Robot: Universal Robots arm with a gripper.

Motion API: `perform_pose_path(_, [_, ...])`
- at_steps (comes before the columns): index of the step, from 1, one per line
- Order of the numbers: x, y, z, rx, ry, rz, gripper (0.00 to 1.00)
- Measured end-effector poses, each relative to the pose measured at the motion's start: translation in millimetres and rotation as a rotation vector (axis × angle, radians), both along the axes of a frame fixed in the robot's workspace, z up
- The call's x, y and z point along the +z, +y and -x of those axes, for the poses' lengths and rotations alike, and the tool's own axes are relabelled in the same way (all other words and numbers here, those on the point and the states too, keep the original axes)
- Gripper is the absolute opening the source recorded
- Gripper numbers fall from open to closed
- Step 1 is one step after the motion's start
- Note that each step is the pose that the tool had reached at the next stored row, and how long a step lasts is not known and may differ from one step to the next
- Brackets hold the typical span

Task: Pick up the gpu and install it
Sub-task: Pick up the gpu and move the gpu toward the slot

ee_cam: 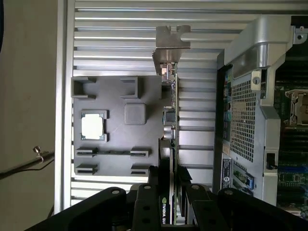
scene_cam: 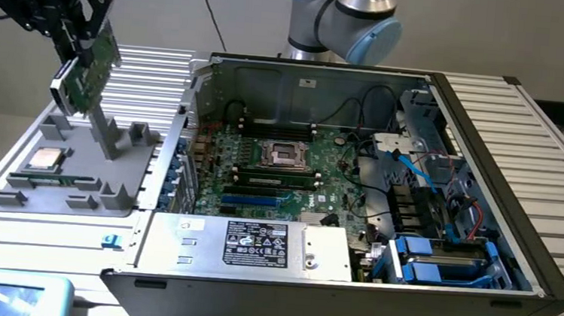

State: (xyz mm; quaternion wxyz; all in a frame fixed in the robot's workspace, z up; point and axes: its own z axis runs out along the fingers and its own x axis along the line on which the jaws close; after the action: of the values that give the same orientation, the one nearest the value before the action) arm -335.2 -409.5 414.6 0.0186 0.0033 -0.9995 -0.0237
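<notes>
Gripper (scene_cam: 73, 42) sits in the upper left of the ext view, jaws part-closed and clamped on the gpu (scene_cam: 90, 67). The card hangs on edge, roughly upright w/ a slight tilt, above the grey fixture tray (scene_cam: 108, 190) at left-centre of frame. I see no contact btwn card and tray. Pick-up looks done, install not yet.

In the wrist view the gpu (ee_cam: 169, 144) runs edge-on out from btwn the fingers (ee_cam: 147, 202), w/ the silver bracket (ee_cam: 172, 42) at its far end. The tray (ee_cam: 115, 91) lies beneath. The cpu chip (scene_cam: 44, 158) and memory stick (scene_cam: 53, 181) rest in their tray pockets, lower left of the ext view. The open pc case (scene_cam: 483, 166) takes centre and right, motherboard (scene_cam: 281, 173) facing up, well apart from the card.

Handling, my read: the card is prob. light and stiff, but fragile, w/ bare PCB, small parts and an edge connector. The flat faces may be slick under the pads. Best hold is across both faces, near the long edge opposite the connector and away from the bracket, approx where the jaws are now. An off-centre grip could let it pivot.
</notes>
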Motion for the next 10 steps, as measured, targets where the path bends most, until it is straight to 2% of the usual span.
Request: perform_pose_path(10, [45.4,0.0,0.6,0.0,0.0,0.0011,0.25])
